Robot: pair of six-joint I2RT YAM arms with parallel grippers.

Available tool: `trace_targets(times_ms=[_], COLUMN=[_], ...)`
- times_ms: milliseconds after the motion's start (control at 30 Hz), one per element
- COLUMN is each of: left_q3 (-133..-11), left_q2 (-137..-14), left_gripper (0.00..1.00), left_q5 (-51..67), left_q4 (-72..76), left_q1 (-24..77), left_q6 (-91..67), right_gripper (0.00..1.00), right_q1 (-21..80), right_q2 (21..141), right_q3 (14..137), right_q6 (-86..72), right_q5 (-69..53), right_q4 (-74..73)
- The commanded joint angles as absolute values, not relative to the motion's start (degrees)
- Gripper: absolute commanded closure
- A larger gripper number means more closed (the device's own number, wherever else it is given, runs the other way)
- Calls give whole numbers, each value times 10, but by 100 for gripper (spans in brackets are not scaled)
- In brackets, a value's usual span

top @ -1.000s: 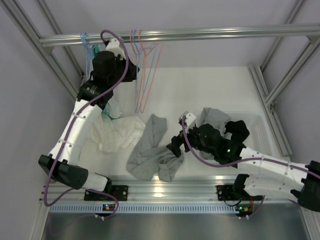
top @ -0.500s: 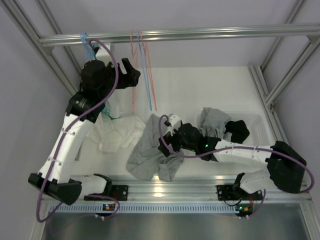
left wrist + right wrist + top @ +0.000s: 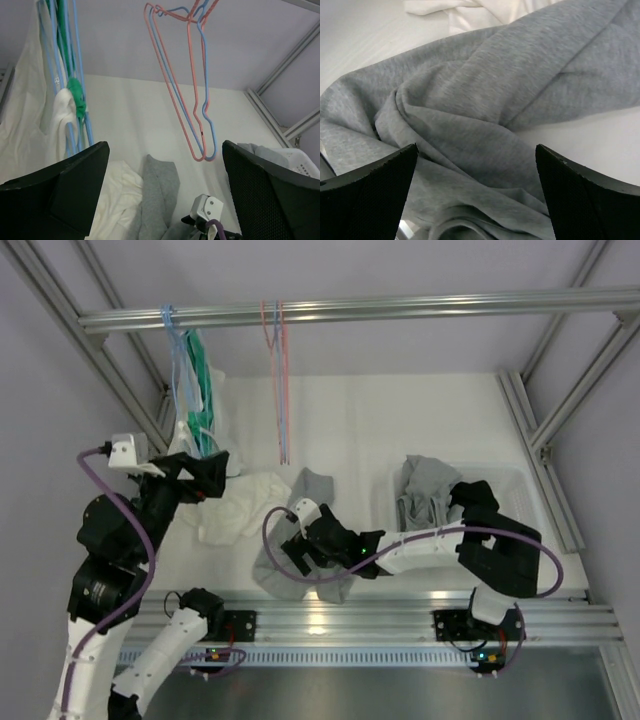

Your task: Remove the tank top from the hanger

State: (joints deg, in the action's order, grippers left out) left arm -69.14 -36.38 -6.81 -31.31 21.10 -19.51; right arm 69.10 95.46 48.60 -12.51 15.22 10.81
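Note:
The grey tank top [image 3: 305,515] lies crumpled on the white table, off any hanger. My right gripper [image 3: 287,556] hovers low over its near part, open; in the right wrist view only grey folds [image 3: 485,100] lie between the jaws [image 3: 476,160]. Three empty hangers, two pink and one blue [image 3: 280,380], hang from the rail [image 3: 400,310]. They show in the left wrist view as empty hangers [image 3: 192,100]. My left gripper [image 3: 218,476] is open and holds nothing, left of the grey tank top [image 3: 159,192]; its jaws [image 3: 164,160] stand wide apart.
More blue hangers [image 3: 182,370] at the rail's left end carry green and white garments [image 3: 67,100]. A white garment [image 3: 240,508] lies beside the grey one. A white basket [image 3: 525,490] at the right holds grey and black clothes. Frame posts stand on both sides.
My left gripper opened, and its arm moved back from the rail and to the left. The empty hangers swung back to hang straight. My right arm moved left over the grey tank top.

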Motion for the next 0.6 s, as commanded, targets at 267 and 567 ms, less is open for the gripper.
trace_targets(times_ms=[267, 567], left_q3=[-499, -478], left_q2=[-204, -184], left_gripper=[1, 1], left_q5=[-188, -179], left_q4=[-344, -344], left_q1=[213, 212], left_q6=[-178, -176], right_gripper=[1, 54], right_q1=[713, 704], right_q2=[1100, 1094], right_q3=[565, 517], right_q6=[-150, -178], right_q5=[215, 207], right_q4=[132, 142])
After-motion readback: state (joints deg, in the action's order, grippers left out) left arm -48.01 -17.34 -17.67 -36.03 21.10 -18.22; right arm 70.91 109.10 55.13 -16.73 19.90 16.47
